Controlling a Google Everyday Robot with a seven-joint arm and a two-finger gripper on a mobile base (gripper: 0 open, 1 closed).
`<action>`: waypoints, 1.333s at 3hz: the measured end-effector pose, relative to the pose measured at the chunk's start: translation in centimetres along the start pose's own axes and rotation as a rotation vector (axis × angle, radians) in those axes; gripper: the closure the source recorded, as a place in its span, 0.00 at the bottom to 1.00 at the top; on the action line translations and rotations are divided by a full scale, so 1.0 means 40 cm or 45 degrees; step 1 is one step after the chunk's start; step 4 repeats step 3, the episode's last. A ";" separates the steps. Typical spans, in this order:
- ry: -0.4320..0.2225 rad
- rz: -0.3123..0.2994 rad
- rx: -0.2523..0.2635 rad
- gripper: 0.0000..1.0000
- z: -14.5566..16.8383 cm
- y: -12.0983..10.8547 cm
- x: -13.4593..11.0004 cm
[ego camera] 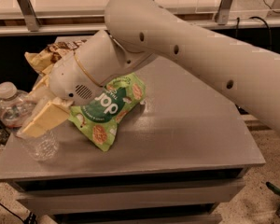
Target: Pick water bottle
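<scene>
The water bottle (pixel 13 110), clear ribbed plastic with a white cap, stands at the table's left edge, leaning with its cap to the upper left. My gripper (pixel 31 116) is down at the bottle and its cream-coloured end covers the bottle's middle. The bottle's base shows below the gripper and still rests on the table. The label is mostly hidden behind the gripper.
A green snack bag (pixel 109 108) lies just right of the gripper, touching the wrist housing. A crumpled brown and yellow bag (pixel 46 56) lies at the back left. My thick white arm (pixel 200 64) crosses above the grey table (pixel 186 134). Rails run behind the table.
</scene>
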State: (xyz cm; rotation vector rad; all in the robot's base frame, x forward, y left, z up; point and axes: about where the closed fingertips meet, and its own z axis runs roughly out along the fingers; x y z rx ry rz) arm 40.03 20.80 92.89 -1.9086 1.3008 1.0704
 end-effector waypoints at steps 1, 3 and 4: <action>0.018 0.032 0.000 0.88 0.002 -0.002 -0.005; 0.012 -0.024 0.004 1.00 -0.099 -0.032 -0.085; 0.012 -0.024 0.004 1.00 -0.099 -0.032 -0.085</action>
